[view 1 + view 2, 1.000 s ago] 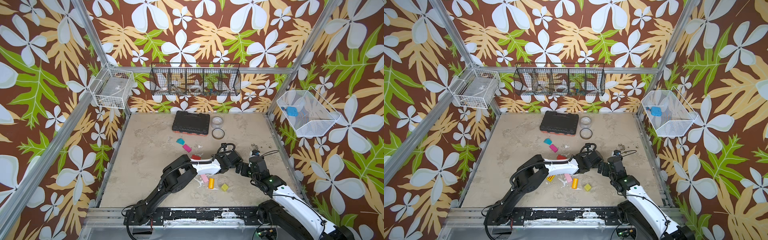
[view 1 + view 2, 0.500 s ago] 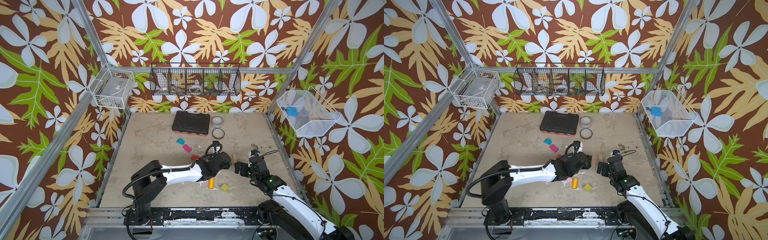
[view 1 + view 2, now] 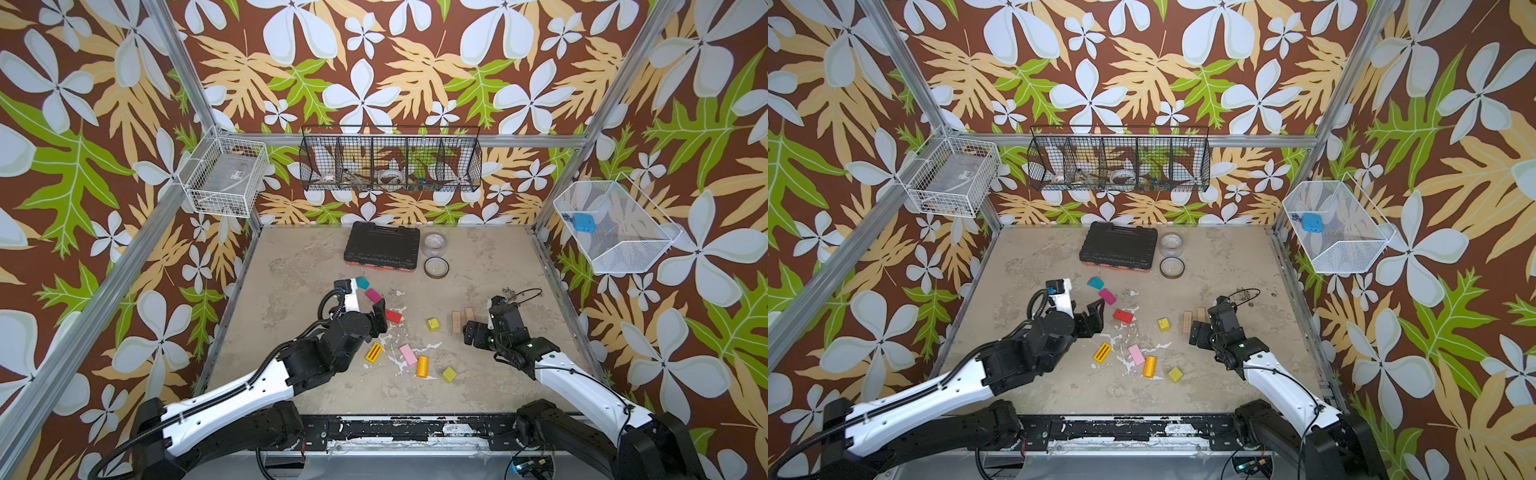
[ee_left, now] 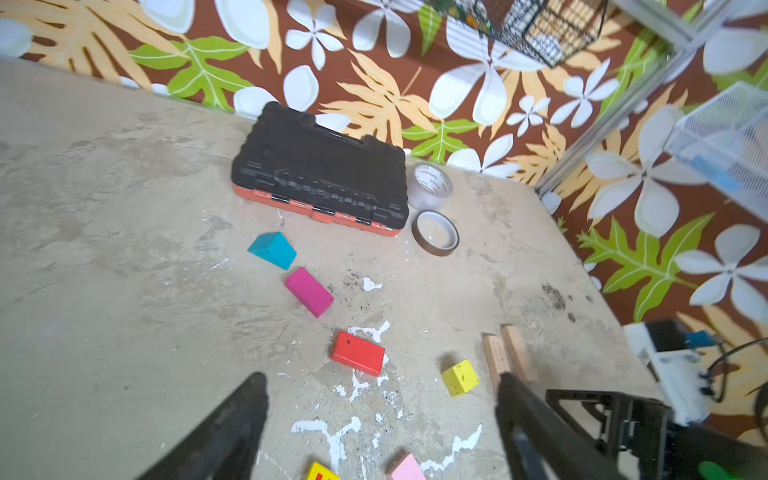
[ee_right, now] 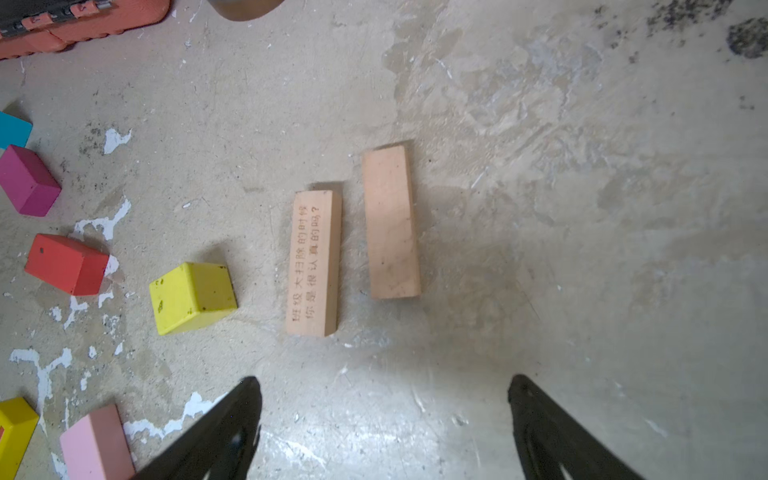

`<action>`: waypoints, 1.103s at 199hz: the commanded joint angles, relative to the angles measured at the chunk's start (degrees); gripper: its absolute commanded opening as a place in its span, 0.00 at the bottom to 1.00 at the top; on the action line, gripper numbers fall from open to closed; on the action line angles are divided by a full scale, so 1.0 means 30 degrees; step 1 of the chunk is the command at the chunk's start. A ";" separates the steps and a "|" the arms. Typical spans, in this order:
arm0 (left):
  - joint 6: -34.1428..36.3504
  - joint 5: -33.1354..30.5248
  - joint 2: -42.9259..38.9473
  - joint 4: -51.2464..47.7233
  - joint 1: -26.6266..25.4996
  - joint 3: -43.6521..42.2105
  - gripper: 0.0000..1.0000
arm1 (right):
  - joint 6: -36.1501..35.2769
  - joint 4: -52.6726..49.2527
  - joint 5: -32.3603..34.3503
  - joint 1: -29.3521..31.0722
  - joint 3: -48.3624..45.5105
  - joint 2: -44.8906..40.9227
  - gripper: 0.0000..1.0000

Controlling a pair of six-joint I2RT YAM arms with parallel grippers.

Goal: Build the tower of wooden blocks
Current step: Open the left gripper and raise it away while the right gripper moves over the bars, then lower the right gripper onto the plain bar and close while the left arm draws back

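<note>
Two robot arms are working over a table (image 3: 291, 270) scattered with toy blocks; no tower is standing yet.

- **Front edge:** A yellow-green cube (image 3: 449, 375), an orange cylinder (image 3: 422, 366), a pink block (image 3: 408, 354) and a striped yellow brick (image 3: 374, 352) are lying loose near it.
- **Left of centre:** The left gripper (image 4: 380, 380) is hanging high with its jaws spread wide and gripping nothing. The red block (image 3: 392, 316) is lying just beyond its tips. A second ago this arm was stretching across toward the right side, and it has been pulling back since.
- **Right of centre:** A printed wood bar (image 5: 313, 262) and a plain wood bar (image 5: 390, 220) are lying flat where that arm was reaching. They are lying side by side with a thin gap between them, and a yellow cube (image 5: 191, 297) is sitting just beside the printed one. This looks like the tower's base being laid, with every coloured block still waiting to be stacked.
- **Right arm:** The right gripper (image 5: 384, 382) is hovering just on the near side of the bars, jaws wide and empty. Its forearm is running back toward the front right corner.
- **Farther back:** A magenta block (image 3: 373, 295) and a teal wedge (image 3: 363, 282) are lying apart from the rest.
- **Back edge:** A black tool case (image 3: 381, 247) and two tape rolls (image 3: 436, 267) are sitting here.
</note>
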 commanded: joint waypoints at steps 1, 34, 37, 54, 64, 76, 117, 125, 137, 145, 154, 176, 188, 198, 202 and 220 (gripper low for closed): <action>-0.4854 -0.0914 -0.1899 -0.7997 0.0129 0.2511 1.00 | -0.0373 0.0227 -0.0196 0.0030 0.0721 0.1132 0.91; -0.3378 0.0599 -0.4204 -0.9791 0.0128 0.6245 1.00 | -0.0967 -0.0696 0.0621 -0.0005 0.2023 0.3393 0.80; -0.3339 0.0649 -0.4279 -0.9940 0.0115 0.6480 1.00 | -0.0999 -0.0754 0.0857 0.0013 0.2103 0.3471 0.80; -0.3197 0.0815 -0.4447 -1.0527 0.0129 0.7555 1.00 | -0.1198 -0.0765 0.1809 0.0013 0.2324 0.4021 0.80; -0.3241 0.0709 -0.4426 -1.0570 0.0127 0.7740 1.00 | -0.1301 -0.0707 0.2157 0.0015 0.2579 0.4469 0.80; -0.3186 0.0582 -0.4332 -1.0280 0.0114 0.7694 1.00 | -0.1505 -0.0662 0.2346 -0.0006 0.2993 0.5153 0.79; -0.2012 0.0353 -0.2864 -1.0373 0.0115 0.9356 1.00 | -0.1861 -0.0691 0.2683 -0.0028 0.4472 0.7906 0.70; -0.2123 -0.0305 -0.2672 -1.0676 0.0127 0.9501 1.00 | -0.1948 -0.0722 0.2878 -0.0037 0.4678 0.8292 0.70; -0.2191 -0.0704 -0.2546 -1.0714 0.0127 0.9539 1.00 | -0.2066 -0.0703 0.3015 -0.0083 0.4903 0.8785 0.69; -0.2046 -0.0651 -0.2515 -1.0532 0.0116 0.9536 1.00 | -0.2078 -0.0704 0.2987 -0.0131 0.5006 0.9074 0.68; -0.2010 -0.0644 -0.2485 -1.0464 0.0118 0.9592 1.00 | -0.2103 -0.0703 0.2922 -0.0212 0.5067 0.9360 0.67; -0.2213 -0.1387 -0.2595 -1.0487 0.0121 0.9711 1.00 | -0.2217 -0.0703 0.2786 -0.0294 0.5186 0.9645 0.62; -0.2409 -0.1825 -0.2632 -1.0334 0.0126 0.9516 1.00 | -0.2242 -0.0667 0.2694 -0.0302 0.5176 0.9644 0.59; -0.2076 -0.1493 -0.2588 -1.0183 0.0126 0.9441 1.00 | -0.2275 -0.0621 0.2585 -0.0291 0.5180 0.9695 0.59; -0.2119 -0.1471 -0.2574 -1.0265 0.0129 0.9420 1.00 | -0.2275 -0.0613 0.2559 -0.0291 0.5186 0.9725 0.58; -0.2184 -0.1550 -0.2733 -1.0236 0.0128 0.9138 1.00 | -0.2327 -0.0579 0.2356 -0.0299 0.5227 0.9909 0.55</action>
